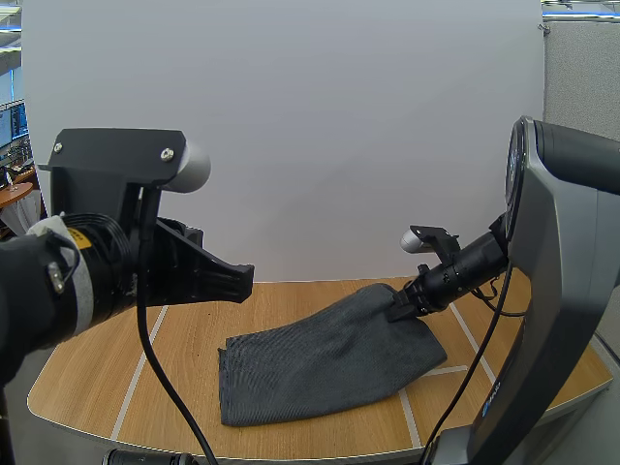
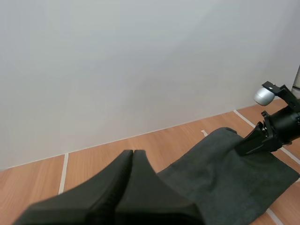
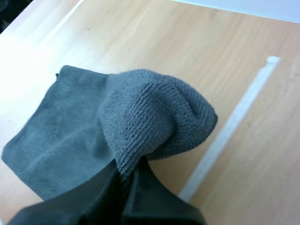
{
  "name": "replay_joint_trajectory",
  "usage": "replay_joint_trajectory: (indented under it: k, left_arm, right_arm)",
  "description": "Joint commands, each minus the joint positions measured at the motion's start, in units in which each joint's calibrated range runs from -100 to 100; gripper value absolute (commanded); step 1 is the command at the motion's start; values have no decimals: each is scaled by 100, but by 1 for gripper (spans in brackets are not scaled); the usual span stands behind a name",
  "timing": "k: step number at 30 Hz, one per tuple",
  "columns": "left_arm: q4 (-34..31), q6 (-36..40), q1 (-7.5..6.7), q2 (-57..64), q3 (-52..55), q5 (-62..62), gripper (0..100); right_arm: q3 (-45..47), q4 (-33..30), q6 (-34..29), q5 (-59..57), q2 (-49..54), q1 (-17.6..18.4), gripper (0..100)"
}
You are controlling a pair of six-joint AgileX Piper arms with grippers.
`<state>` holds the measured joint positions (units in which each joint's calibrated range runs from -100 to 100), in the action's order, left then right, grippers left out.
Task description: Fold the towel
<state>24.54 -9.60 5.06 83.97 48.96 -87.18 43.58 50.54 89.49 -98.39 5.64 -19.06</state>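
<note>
High view has the table (image 1: 97, 387) carrying a dark grey towel (image 1: 320, 368) across its middle and right, and I judge the risk to be that the right gripper (image 1: 399, 312) pinches only a small bunch of the far right corner, so a quick pull could slip it free or drag the whole cloth along. Ribbed, soft and limp, the towel lies flat but skewed, its held corner humped up; the left gripper (image 1: 247, 279), clenched on nothing, hangs over the table's left
</note>
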Motion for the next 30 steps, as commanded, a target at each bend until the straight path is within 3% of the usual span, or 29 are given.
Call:
replay_joint_trajectory:
  k: [1, 11, 19, 30]
  left_arm:
    - [-100, 20, 8, 253, -46, -11, 0]
    - [-434, 20, 8, 566, -490, -624, 0]
    - [-749, 259, 8, 577, -955, -1282, 0]
    - [-990, 356, 8, 577, -971, -1282, 0]
  right_arm:
    - [39, 112, -409, -161, 283, 455, 0]
    - [39, 321, -855, -85, 283, 1409, 0]
    - [14, 594, -1131, 1211, 283, 2130, 0]
    - [-191, 831, -1349, 2469, -131, 2920, 0]
